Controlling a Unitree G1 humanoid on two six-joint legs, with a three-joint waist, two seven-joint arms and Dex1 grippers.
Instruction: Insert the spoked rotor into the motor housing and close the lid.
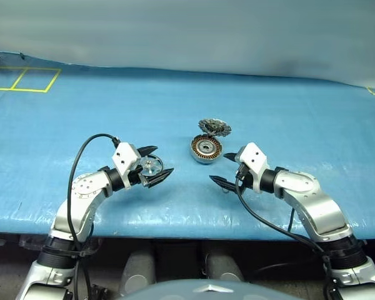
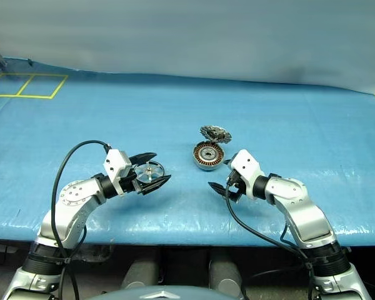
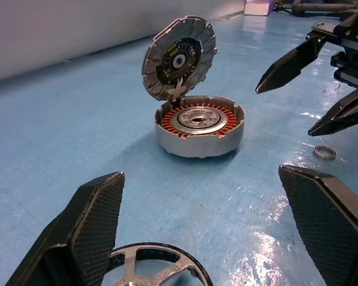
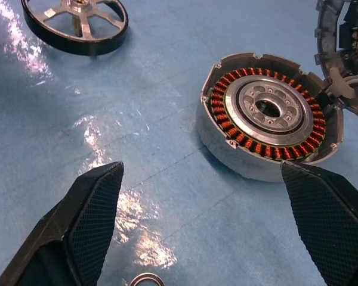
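Both grippers, L (image 1: pixel 156 164) & R (image 1: pixel 225 167), jaws wide open, nothing held; spoked rotor (image 1: pixel 150 165) btwn L's fingers

The spoked rotor (image 4: pixel 75 22) is a flat wheel with a dark, smooth rim, silver spokes and a central silver hub. It lies flat on the blue surface, between the spread black fingers (image 3: pixel 92 229) of the left gripper (image 1: pixel 152 167).

The motor housing (image 3: pixel 199 126) is a squat, round, silver-walled can, upright and open at the top. A ring of copper-orange windings surrounds its silvery centre plate with a central bore. It stands ahead of the right gripper's fingers (image 4: pixel 325 214), near their tips and apart from them.

The lid (image 3: pixel 179 58) is a round, silvery-grey disc with a toothed edge. It stands tilted up, joined to the housing's far rim, inner face exposed.
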